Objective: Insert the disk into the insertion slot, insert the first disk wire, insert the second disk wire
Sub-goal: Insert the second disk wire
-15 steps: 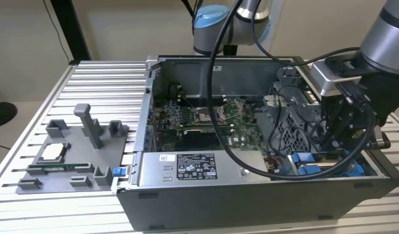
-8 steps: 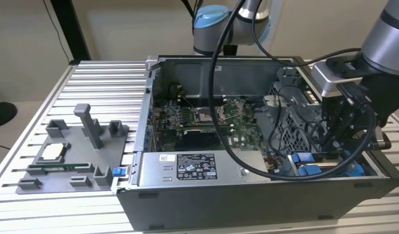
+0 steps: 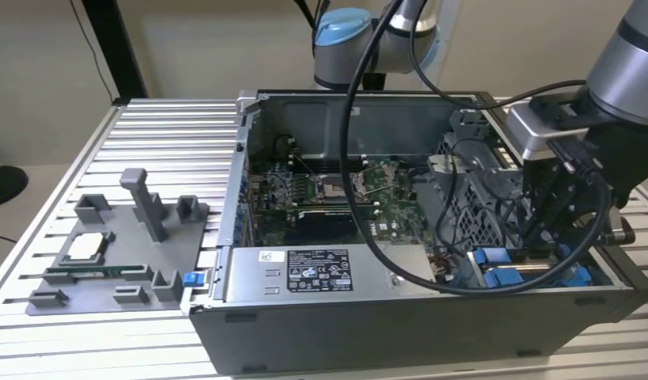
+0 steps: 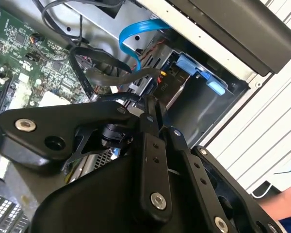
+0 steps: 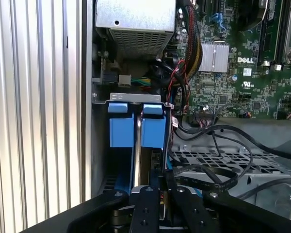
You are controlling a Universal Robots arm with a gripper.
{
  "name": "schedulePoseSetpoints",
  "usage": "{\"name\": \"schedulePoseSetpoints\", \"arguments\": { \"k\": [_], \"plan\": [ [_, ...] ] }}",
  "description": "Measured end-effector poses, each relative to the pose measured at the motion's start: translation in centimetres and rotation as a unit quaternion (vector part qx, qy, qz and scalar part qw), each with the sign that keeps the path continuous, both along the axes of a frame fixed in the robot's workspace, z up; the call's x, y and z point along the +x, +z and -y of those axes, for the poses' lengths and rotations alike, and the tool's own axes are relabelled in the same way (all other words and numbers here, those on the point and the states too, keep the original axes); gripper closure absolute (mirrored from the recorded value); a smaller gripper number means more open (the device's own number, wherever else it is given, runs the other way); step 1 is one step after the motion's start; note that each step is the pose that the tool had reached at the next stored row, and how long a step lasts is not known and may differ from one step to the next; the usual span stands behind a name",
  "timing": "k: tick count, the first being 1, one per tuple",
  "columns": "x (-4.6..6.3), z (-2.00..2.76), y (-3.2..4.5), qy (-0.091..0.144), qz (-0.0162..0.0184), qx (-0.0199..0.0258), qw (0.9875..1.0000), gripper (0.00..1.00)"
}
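Ribbed aluminium slats make up the work table (image 3: 144,127), set before a plain beige wall with a dark upright post behind the table's far edge. An open grey computer case (image 3: 408,332) lies on its side on the table, with the green motherboard (image 3: 335,190) exposed at its centre. On the exterior view's left of the case stands a grey parts fixture (image 3: 118,253) holding a small silver chip and a green memory stick. A grey power supply box (image 3: 324,273) with a black-and-white label sits inside the case at its near wall.

The arm's gripper (image 3: 545,214) reaches down into the case's corner on the exterior view's right, with black cables looping around it. In the first wrist view the gripper (image 5: 157,194) has its black fingers (image 5: 146,208) drawn close together, directly above the drive bay. Whether they pinch anything cannot be told.

The disk (image 5: 153,160), seen edge-on between blue carrier frames, sits down inside the insertion slot (image 5: 136,99), whose blue clips (image 5: 136,124) lie just beside the case's side wall. In the second wrist view a blue ribbon wire (image 4: 136,34) curves above the bay and a black cable (image 4: 111,75) runs to the dark connector area at the disk's end.
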State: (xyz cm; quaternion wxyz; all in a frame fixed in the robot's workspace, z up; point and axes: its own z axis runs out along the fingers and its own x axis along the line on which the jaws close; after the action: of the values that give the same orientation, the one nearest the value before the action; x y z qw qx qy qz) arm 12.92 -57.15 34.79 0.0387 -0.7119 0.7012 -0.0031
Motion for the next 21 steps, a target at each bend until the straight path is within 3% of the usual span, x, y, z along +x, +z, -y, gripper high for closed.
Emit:
{"name": "schedulePoseSetpoints", "arguments": {
  "k": [21],
  "plan": [
    [0.08,0.0,-0.81,-0.001,0.0,-0.0001,1.0,1.0]
  ]
}}
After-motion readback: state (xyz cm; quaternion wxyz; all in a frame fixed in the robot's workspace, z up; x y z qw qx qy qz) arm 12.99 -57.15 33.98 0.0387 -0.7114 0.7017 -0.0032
